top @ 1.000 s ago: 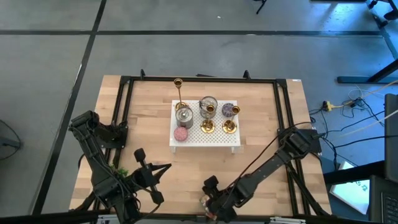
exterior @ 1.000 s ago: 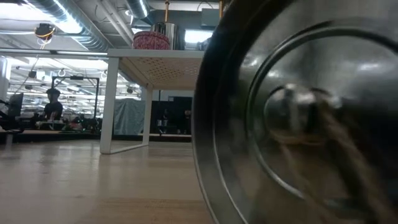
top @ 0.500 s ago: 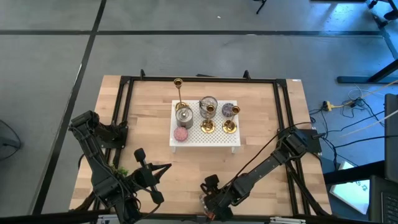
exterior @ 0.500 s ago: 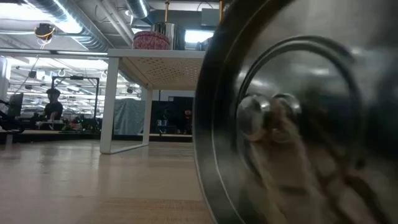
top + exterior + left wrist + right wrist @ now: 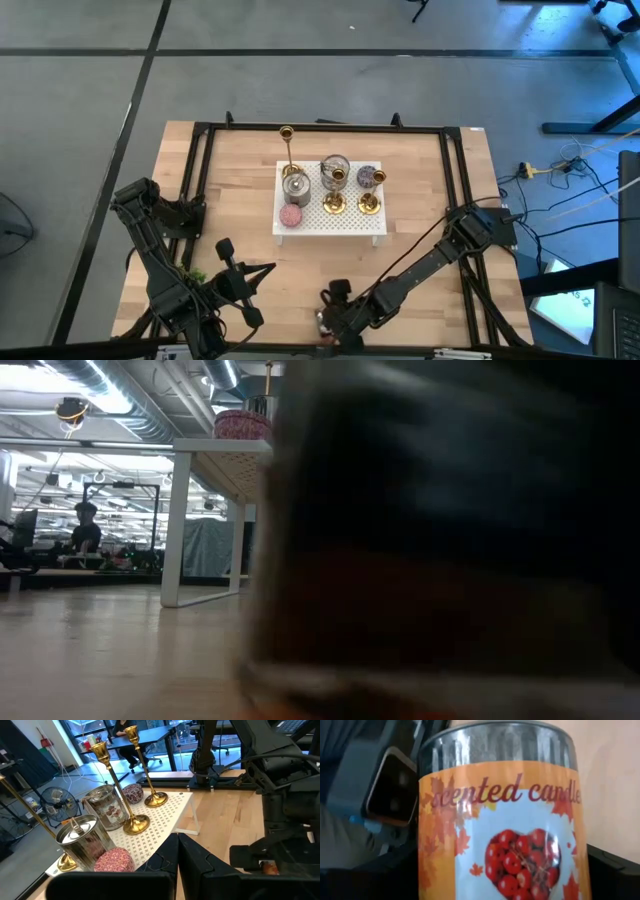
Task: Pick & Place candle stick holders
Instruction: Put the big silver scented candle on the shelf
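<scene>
Three gold candle stick holders (image 5: pixel 334 200) (image 5: pixel 136 824) stand by their round bases on a white perforated stand (image 5: pixel 330 228). Two silver tins (image 5: pixel 82 837) and pink candles (image 5: pixel 114 860) are beside them. At the table's near edge lies another tin (image 5: pixel 500 835) with an orange "scented candle" label. My right gripper (image 5: pixel 328 322) is at it, open, one finger (image 5: pixel 615 865) on each side. In the low view a dark blur (image 5: pixel 450 540) hides this spot. My left gripper (image 5: pixel 178 840) waits shut at the near left (image 5: pixel 258 272), pointing at the stand. My right gripper comes at the labelled tin slanting down toward the near edge, its fingers on either side of the tin's round wall (image 5: pixel 580 850). The tin fills the gap between them. I cannot tell whether they touch it.
Black frame rails (image 5: pixel 200 180) run along the table's left, far and right sides. A dark device (image 5: pixel 390 785) sits close behind the tin at the near edge. Bare wood (image 5: pixel 300 270) lies between the stand and the grippers. A person (image 5: pixel 85 525) sits far off in the room.
My right gripper has rolled about its pointing line while staying at the tin by the near edge. In the low view the tin's shiny lid, which faced the camera, is now covered by a dark blur.
</scene>
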